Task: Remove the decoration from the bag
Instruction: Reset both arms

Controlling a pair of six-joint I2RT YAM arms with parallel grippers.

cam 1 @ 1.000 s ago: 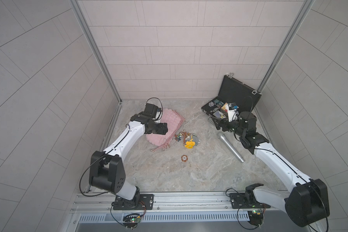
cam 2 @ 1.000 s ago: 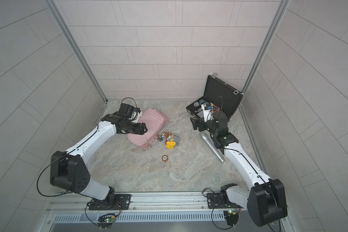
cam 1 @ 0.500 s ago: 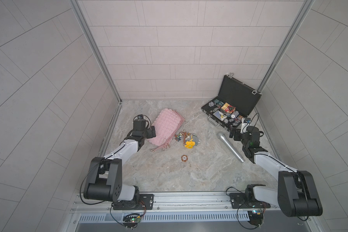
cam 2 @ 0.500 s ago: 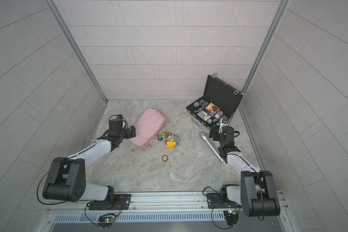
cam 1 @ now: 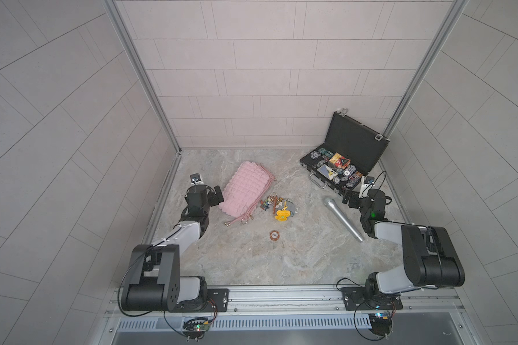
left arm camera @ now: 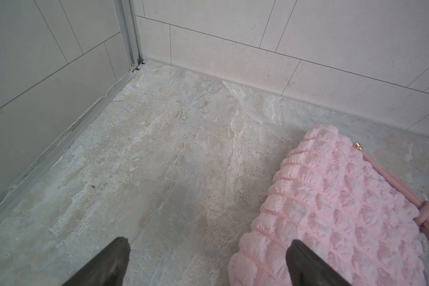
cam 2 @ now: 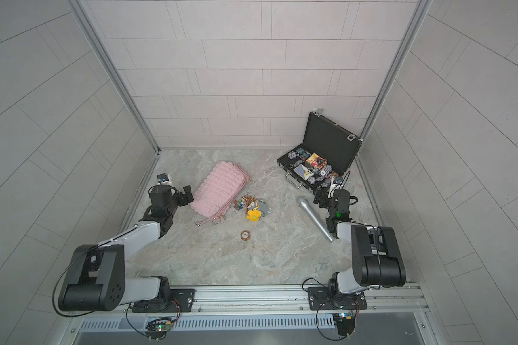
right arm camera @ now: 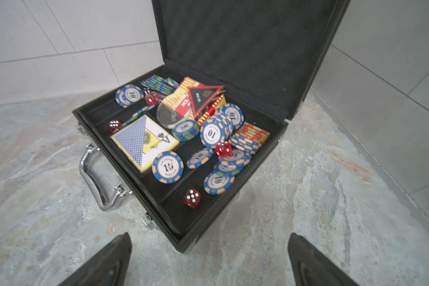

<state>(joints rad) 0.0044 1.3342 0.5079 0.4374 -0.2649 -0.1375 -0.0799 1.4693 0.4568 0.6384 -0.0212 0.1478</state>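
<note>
Pink, puffy quilted fabric marks the bag [cam 1: 245, 191], lying on the marble-patterned floor [cam 1: 251, 257] just beside the left end effector [left arm camera: 207, 262], whose jaws stand wide with nothing between them. Only the right wrist view resolves the open black hard case [right arm camera: 245, 49]: five red dice show among the chips. The right end effector [right arm camera: 209, 260] gapes wide too. Both top views show one silver microphone [cam 2: 313, 217] and one cluster of colourful charms [cam 1: 277, 206].

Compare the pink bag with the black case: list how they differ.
The pink bag is soft, puffy and quilted; the black case is hard-sided with metal latches. The bag lies flat and closed; the case stands open, lid raised, showing chips, cards and dice. The bag has cord straps, the case a metal handle. Both rest on the marbled floor.
</note>
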